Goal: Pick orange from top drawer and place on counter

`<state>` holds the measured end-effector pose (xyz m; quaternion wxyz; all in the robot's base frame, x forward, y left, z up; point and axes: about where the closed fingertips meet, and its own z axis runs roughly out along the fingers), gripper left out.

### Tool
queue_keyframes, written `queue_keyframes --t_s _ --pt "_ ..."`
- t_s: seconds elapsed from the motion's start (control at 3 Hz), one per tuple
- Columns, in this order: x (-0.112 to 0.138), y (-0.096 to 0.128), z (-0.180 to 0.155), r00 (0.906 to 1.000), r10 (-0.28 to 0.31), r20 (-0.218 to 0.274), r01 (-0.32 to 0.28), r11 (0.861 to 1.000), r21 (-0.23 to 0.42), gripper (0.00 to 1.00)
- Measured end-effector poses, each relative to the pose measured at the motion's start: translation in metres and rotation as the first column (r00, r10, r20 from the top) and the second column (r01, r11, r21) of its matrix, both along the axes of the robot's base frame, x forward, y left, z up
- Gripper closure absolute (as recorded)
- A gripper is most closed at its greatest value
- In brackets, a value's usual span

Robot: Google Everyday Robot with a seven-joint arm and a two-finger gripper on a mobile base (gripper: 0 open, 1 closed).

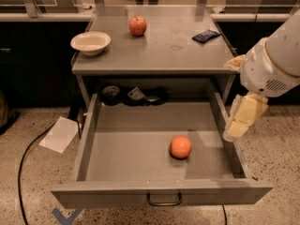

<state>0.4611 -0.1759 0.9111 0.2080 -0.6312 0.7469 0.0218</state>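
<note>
The orange (180, 147) lies inside the open top drawer (140, 191), right of centre and towards the front. The drawer is pulled fully out below the counter (159, 50). My gripper (238, 125) hangs from the white arm (274, 62) at the right, above the drawer's right wall, up and to the right of the orange and apart from it. It holds nothing that I can see.
On the counter stand a white bowl (91, 42) at the left, a red apple (137, 26) at the back and a dark blue packet (206, 35) at the right. Dark items (133, 95) lie at the drawer's back. A white sheet (59, 134) and a black cable (26, 158) lie on the floor to the left.
</note>
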Motion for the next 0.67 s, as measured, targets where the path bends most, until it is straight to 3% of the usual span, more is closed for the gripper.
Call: queue_keyframes --t_s 0.33,0.67 --pt "0.015 0.008 -0.046 1.0 0.006 -0.004 -0.006 1.0 0.031 0.0" --pt "0.029 0.009 -0.081 0.9992 0.011 -0.039 -0.008 0.997 0.076 0.0"
